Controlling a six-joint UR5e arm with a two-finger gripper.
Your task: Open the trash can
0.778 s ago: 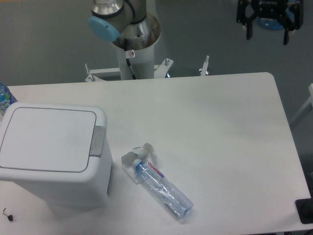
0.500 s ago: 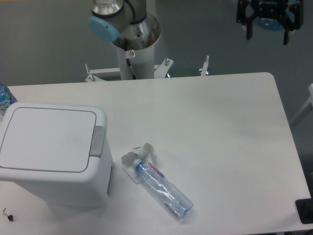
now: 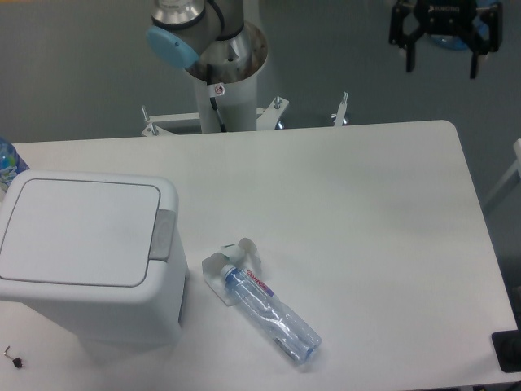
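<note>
The white boxy trash can (image 3: 85, 252) stands at the left of the table, its flat lid down. A small grey push tab (image 3: 164, 235) sits on its right edge. My gripper (image 3: 440, 67) hangs high at the top right, beyond the table's far edge, far from the trash can. Its two black fingers (image 3: 409, 55) point down with a wide gap between them, and it holds nothing.
A clear plastic bottle (image 3: 269, 311) lies on its side on the white table (image 3: 366, 212), right of the trash can, with crumpled clear plastic (image 3: 228, 259) at its cap end. The arm's base column (image 3: 224, 81) stands behind the table. A blue bottle top (image 3: 6, 161) shows at the left edge.
My gripper has barely moved. Nothing else has moved.
</note>
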